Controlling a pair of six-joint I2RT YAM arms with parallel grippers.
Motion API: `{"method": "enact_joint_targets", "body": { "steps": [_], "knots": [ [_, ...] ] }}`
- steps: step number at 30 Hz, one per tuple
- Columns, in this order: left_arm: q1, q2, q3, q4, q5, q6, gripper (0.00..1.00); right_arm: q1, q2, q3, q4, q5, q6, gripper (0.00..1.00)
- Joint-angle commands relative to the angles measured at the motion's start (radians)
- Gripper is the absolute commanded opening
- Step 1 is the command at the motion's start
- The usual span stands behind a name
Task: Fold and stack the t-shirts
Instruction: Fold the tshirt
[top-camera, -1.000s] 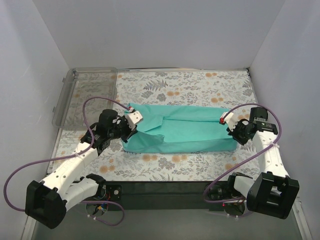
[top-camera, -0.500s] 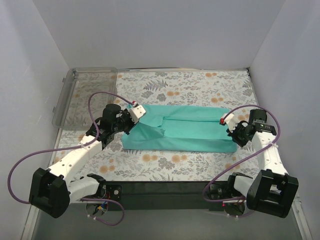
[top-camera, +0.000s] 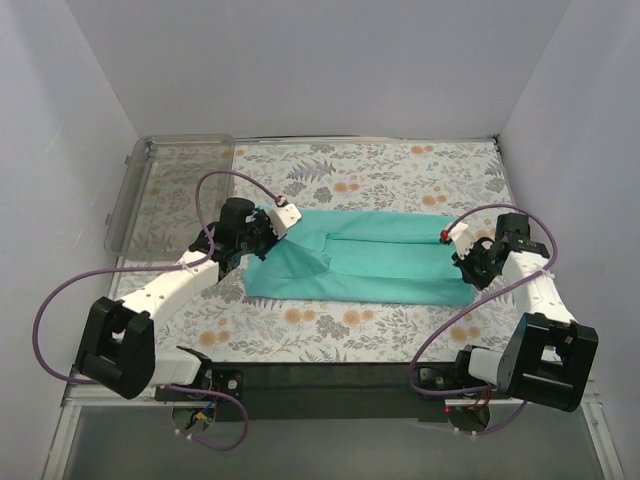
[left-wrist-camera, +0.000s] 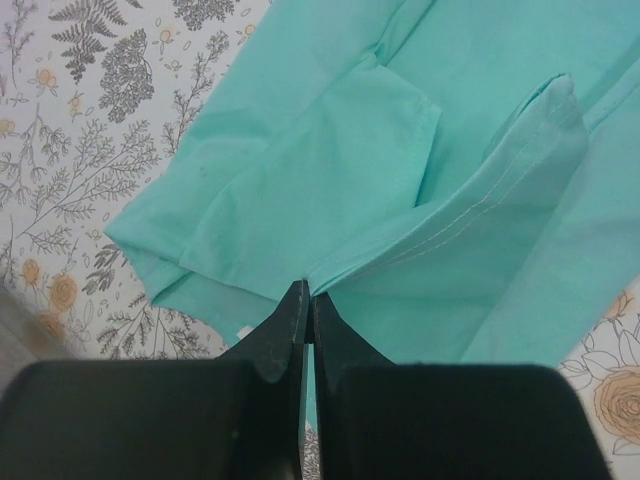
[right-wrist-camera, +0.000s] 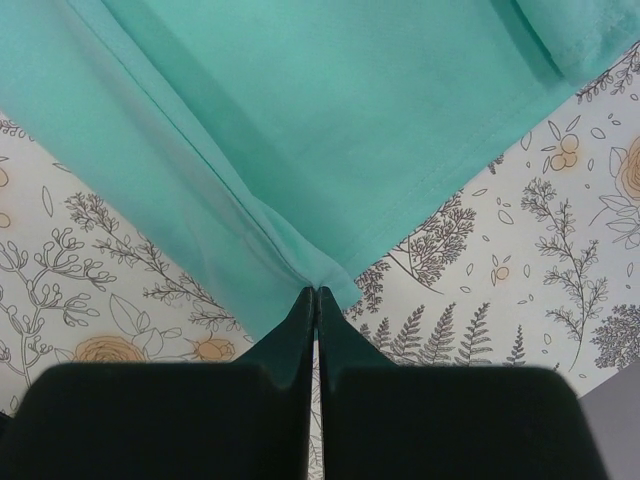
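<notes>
Just beyond the arm bases, on the floral surface (top-camera: 330, 335), teal t-shirt (top-camera: 370, 262) laid out as a long band running left to right; neck end impossible to tell. Closed tight on its fabric, left fingers (left-wrist-camera: 293, 322) at the left end, right fingers (right-wrist-camera: 302, 318) at the right end. Seemingly mid-fold: next, lifting both ends together, evenly, and carrying them over without letting the fabric sag or slip.

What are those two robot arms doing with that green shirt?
They are folding it. The left gripper pinches the teal t-shirt at its left end, and the right gripper pinches its right end. The shirt lies as a long, partly folded strip on the flowery table. A clear bin sits at the far left.
</notes>
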Motion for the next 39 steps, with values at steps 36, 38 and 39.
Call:
{"method": "enact_joint_targets", "body": {
  "steps": [36, 38, 39],
  "knots": [
    [0.009, 0.202, 0.148, 0.125, -0.051, 0.050, 0.00, -0.007, 0.140, 0.056, 0.132, 0.030, 0.104, 0.01],
    [0.014, 0.196, 0.143, 0.132, -0.053, 0.050, 0.00, -0.006, 0.146, 0.062, 0.131, 0.030, 0.107, 0.01],
    [0.014, 0.193, 0.140, 0.134, -0.051, 0.049, 0.00, -0.006, 0.148, 0.066, 0.132, 0.028, 0.109, 0.01]
  ]
}}
